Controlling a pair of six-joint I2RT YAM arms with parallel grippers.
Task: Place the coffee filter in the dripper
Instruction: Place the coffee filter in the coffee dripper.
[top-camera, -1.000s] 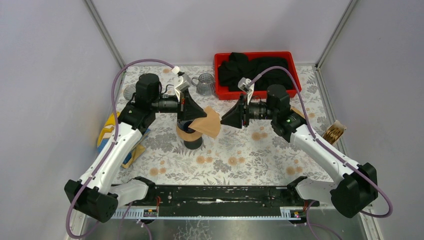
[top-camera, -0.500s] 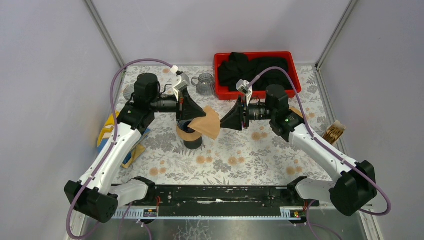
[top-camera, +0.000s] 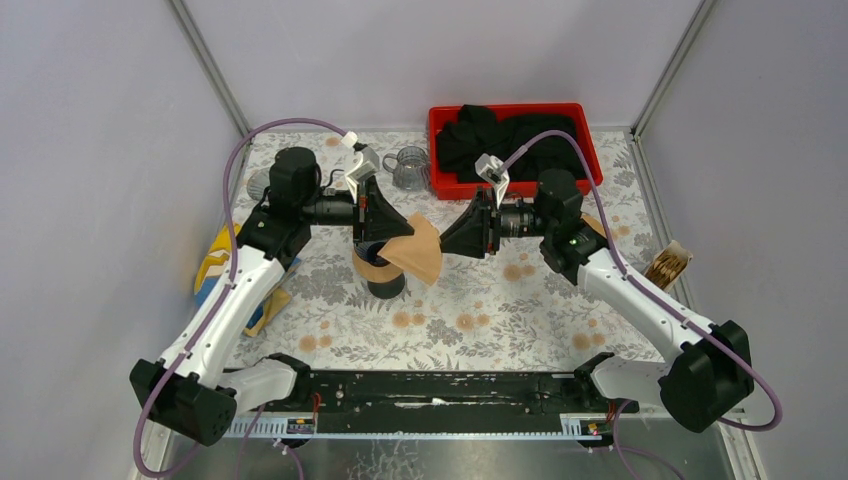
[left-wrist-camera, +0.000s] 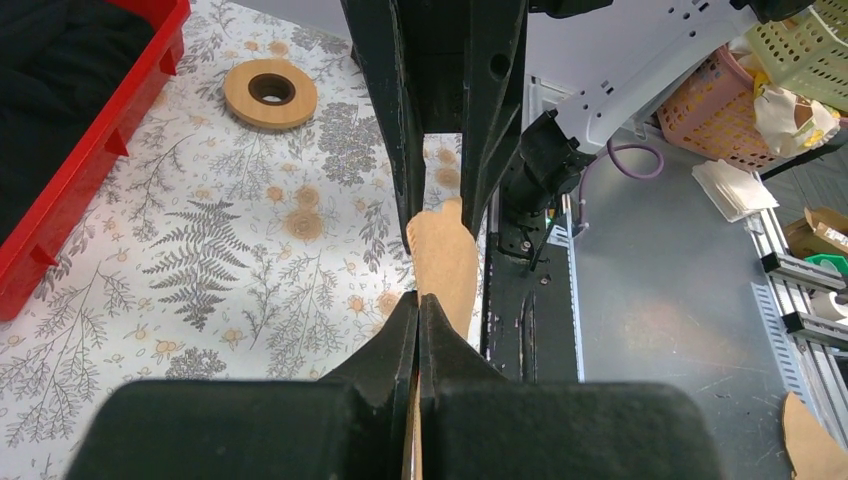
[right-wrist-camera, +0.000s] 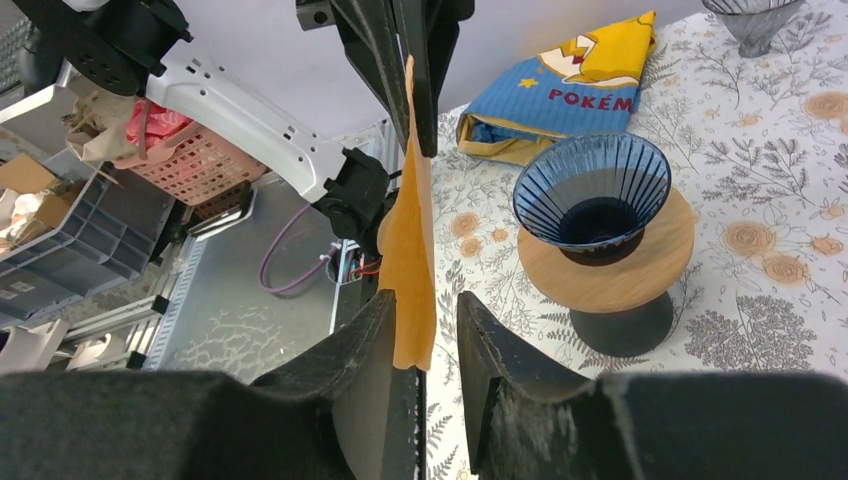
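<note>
Coffee filter (left-wrist-camera: 446, 262) hangs clamped in left end effector (left-wrist-camera: 418, 306).

The table (top-camera: 470, 300) wears a grey cloth printed with ferns and orange flowers. A red bin (top-camera: 505, 108) of black fabric stands at the back, with a clear glass cup (top-camera: 408, 167) just beside it. The dripper (right-wrist-camera: 592, 190) stands mid-table on its dark foot, a blue-and-yellow Pokémon packet (right-wrist-camera: 570, 90) lies at the left edge, and a wooden ring (left-wrist-camera: 270, 92) lies flat near the bin.
</note>
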